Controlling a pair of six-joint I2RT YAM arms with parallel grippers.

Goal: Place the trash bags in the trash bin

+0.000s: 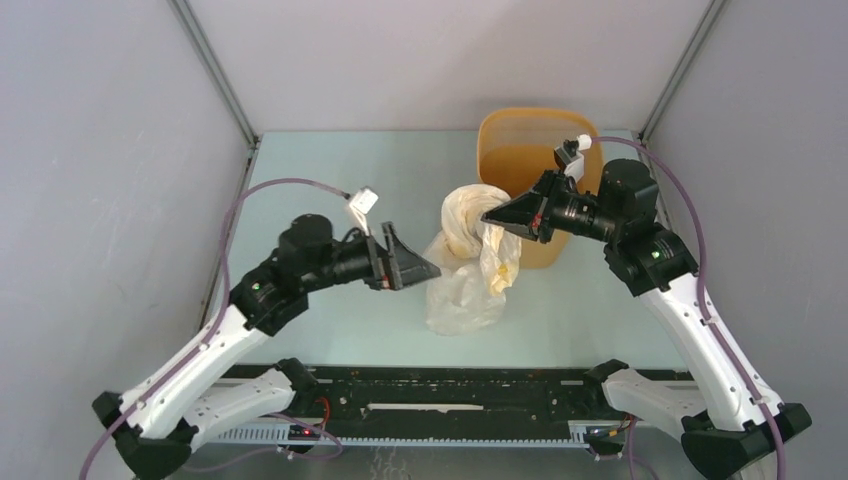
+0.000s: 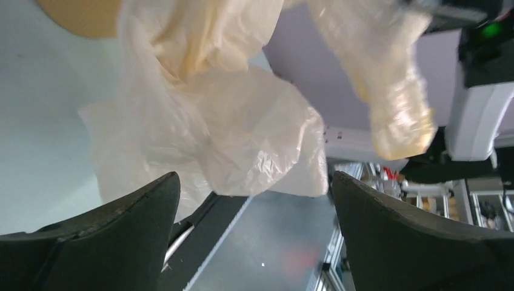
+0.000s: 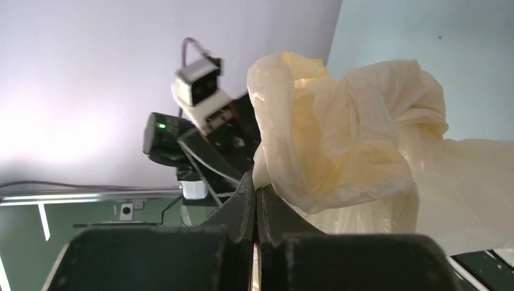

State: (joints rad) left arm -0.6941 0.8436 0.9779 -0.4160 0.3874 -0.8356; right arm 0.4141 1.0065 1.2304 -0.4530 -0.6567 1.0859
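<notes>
The orange-tan mesh trash bin [image 1: 520,140] stands at the back of the table, right of centre. A bundle of cream translucent trash bags [image 1: 470,255] hangs just in front of the bin, its lower end above the table. My right gripper [image 1: 492,216] is shut on the top of the bags [image 3: 339,145], holding them up beside the bin's near-left wall. My left gripper [image 1: 432,270] is open and empty, just left of the bags' lower part [image 2: 230,139], which hangs beyond its fingertips. A corner of the bin shows in the left wrist view [image 2: 79,15].
The pale green table [image 1: 330,170] is walled by grey panels on three sides. A black rail [image 1: 450,400] runs along the near edge between the arm bases.
</notes>
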